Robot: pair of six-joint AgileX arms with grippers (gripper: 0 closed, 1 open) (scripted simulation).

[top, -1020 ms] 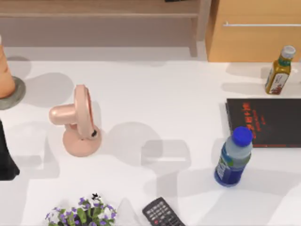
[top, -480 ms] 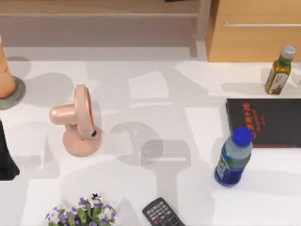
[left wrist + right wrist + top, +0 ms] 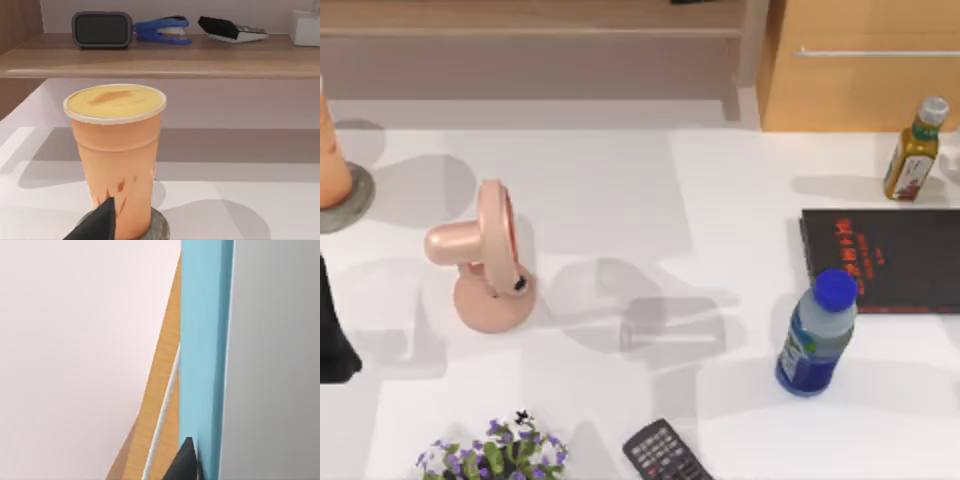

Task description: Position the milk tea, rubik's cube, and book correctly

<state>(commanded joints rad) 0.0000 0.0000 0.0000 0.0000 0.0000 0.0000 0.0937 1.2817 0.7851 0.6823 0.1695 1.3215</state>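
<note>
The tall tapered peach-orange cup of milk tea point(image 3: 116, 155) is seen standing upright on a round grey stone coaster point(image 3: 350, 198) at the far left edge of the white worktop point(image 3: 720, 200), and from this placement it is judged to be already positioned, with the left gripper point(image 3: 97, 225) just beside its base. The large flat book with a black cover and red characters point(image 3: 890, 260) is found lying flat at the right of the worktop, judged still unplaced, a separate light blue object shown close by in the right wrist view
</note>
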